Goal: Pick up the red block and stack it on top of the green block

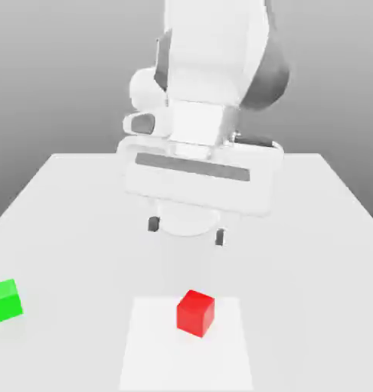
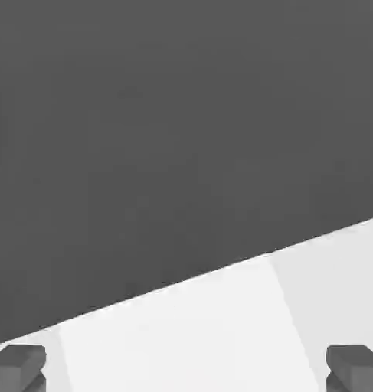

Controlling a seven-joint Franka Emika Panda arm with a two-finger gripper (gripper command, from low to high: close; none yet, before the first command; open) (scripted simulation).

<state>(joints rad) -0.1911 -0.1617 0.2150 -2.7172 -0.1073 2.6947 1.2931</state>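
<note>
"So, where is the small bright red cube?"

"On the white rectangular patch, below the two-fingered gripper, which stands wide and empty."

"And a good approach?"

"It should square the fingers to the cube's faces, then descend centred. The exterior view also gives the small bright green cube; the hand view gives both fingertips on either side of the patch."

Red block, green block apart
</note>
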